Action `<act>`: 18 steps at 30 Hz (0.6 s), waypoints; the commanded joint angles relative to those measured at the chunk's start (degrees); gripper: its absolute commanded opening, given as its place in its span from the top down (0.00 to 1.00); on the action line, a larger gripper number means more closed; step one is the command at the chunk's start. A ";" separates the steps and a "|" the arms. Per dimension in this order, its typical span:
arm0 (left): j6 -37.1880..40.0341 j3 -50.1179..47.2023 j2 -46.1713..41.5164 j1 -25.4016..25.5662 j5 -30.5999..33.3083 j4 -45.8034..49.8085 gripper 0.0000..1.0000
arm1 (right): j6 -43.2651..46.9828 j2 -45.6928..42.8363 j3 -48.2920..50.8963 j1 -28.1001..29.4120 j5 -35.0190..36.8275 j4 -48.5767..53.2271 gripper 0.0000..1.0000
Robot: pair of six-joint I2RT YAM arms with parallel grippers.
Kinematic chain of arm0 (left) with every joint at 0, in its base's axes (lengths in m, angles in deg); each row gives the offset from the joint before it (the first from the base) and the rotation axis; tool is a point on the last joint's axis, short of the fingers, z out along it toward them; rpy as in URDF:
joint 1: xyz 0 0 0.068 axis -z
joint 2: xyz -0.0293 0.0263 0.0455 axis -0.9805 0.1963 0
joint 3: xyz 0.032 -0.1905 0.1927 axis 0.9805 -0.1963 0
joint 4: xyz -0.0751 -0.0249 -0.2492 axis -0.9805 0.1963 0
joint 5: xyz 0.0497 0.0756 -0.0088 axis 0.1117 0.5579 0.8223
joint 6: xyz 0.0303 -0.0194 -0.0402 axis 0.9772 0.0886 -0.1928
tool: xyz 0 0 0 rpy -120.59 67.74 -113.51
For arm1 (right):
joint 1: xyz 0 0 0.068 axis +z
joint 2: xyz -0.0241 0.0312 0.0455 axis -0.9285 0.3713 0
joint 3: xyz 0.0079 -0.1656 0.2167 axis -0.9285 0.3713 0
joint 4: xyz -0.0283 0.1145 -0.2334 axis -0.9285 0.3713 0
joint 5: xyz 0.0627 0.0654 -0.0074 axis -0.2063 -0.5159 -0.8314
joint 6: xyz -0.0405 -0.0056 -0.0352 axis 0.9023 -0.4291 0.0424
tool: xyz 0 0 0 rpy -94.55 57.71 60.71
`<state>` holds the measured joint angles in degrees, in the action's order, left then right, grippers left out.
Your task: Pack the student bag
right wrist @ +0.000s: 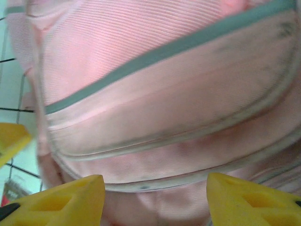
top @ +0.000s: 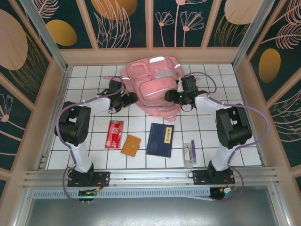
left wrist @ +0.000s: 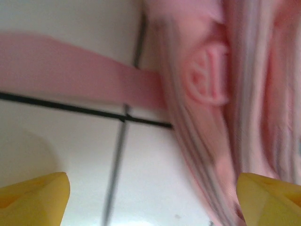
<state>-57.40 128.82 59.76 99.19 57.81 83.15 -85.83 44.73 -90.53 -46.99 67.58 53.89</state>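
Student bag (top: 151, 81) between left hand (top: 132, 98) and right hand (top: 169, 96)

Pink backpack (top: 153, 87) with silvery-grey strips; white table (top: 89, 80) gridded in dark lines; red packet (top: 114, 134); orange-brown wallet (top: 131, 145); navy book (top: 160, 140) with gold label; dark teal walls (top: 131, 28) with golden ovals, pale leaf outlines

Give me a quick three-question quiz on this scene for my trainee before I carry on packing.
1. True or false: the dark blue book lies on the table, outside the student bag.
2. Which lies furthest toward the left arm's side: A red packet, B orange card, C clear case?
3. Fill in: the left gripper stands ____ (open or shut).
Key: 1 true; 2 A; 3 open.
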 commanded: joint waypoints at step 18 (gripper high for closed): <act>-2.42 -15.27 -38.96 -4.46 6.36 8.91 0.01 | 4.82 19.85 -11.85 11.99 -0.30 -6.18 0.47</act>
<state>-61.68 113.39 19.37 97.66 61.96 87.20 -82.62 60.34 -101.33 -35.52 65.40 47.60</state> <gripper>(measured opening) 0.988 0.559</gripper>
